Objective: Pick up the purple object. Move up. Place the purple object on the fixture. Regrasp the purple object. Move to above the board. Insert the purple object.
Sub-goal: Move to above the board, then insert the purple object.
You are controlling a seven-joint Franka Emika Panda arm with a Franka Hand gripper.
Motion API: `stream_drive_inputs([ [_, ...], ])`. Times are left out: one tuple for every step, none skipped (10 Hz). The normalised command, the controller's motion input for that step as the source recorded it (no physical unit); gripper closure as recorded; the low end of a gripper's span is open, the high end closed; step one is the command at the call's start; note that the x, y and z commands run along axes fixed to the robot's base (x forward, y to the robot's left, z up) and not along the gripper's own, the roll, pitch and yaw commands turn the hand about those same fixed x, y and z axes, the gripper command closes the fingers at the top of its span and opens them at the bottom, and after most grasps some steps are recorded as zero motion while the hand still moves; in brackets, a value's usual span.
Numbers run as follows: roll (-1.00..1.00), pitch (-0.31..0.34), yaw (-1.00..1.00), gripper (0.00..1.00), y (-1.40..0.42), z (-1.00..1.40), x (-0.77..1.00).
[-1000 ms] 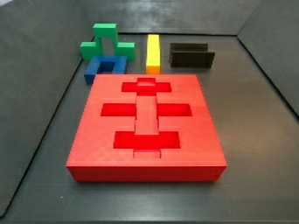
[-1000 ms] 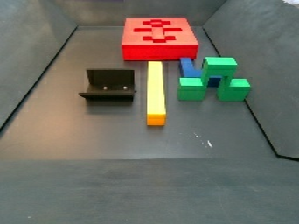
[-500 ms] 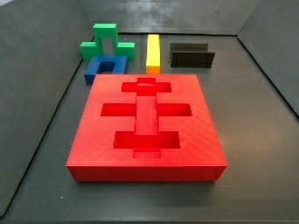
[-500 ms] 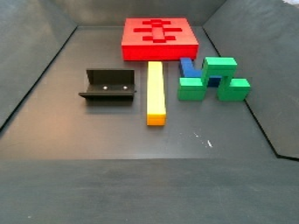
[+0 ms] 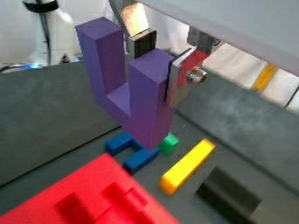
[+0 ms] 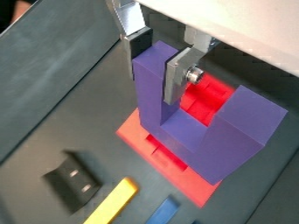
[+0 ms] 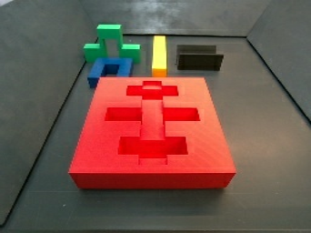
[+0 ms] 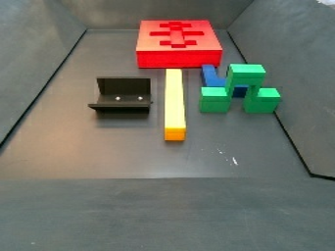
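In both wrist views my gripper (image 5: 158,66) (image 6: 156,66) is shut on one prong of the purple object (image 5: 128,87) (image 6: 198,122), a U-shaped block that hangs below the jaws, high over the floor. The red board (image 6: 208,94) lies beneath the block in a wrist view, and its corner (image 5: 82,197) shows in a wrist view. The dark fixture (image 5: 228,194) (image 6: 73,179) stands on the floor beside the yellow bar. Both side views show the board (image 7: 152,127) (image 8: 179,39) and the fixture (image 7: 199,59) (image 8: 120,96), but neither the gripper nor the purple object.
A yellow bar (image 7: 159,55) (image 8: 174,103) lies between the fixture and a blue U-shaped block (image 7: 109,70) (image 8: 213,76) with green blocks (image 7: 109,41) (image 8: 242,86). The yellow bar (image 5: 187,164) and blue block (image 5: 131,150) also show in a wrist view. Dark walls enclose the floor.
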Motion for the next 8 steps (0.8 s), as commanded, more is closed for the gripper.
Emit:
stream_drive_inputs([
  [-1.00, 0.020, -0.02, 1.00, -0.02, 0.02, -0.09],
  [-1.00, -0.001, -0.01, 1.00, 0.04, 0.01, -0.08],
  [-0.80, -0.018, -0.01, 1.00, 0.04, 0.01, -0.07],
  [-0.50, -0.028, -0.01, 1.00, 0.03, 0.00, -0.06],
  [-0.38, -0.029, -0.01, 1.00, 0.02, 0.00, -0.05],
  [-0.22, -0.018, -0.01, 1.00, 0.01, 0.00, -0.03],
  [-0.01, 0.000, 0.00, 1.00, 0.03, 0.00, 0.00],
  [-0.02, 0.000, 0.00, 1.00, 0.05, 0.00, 0.00],
])
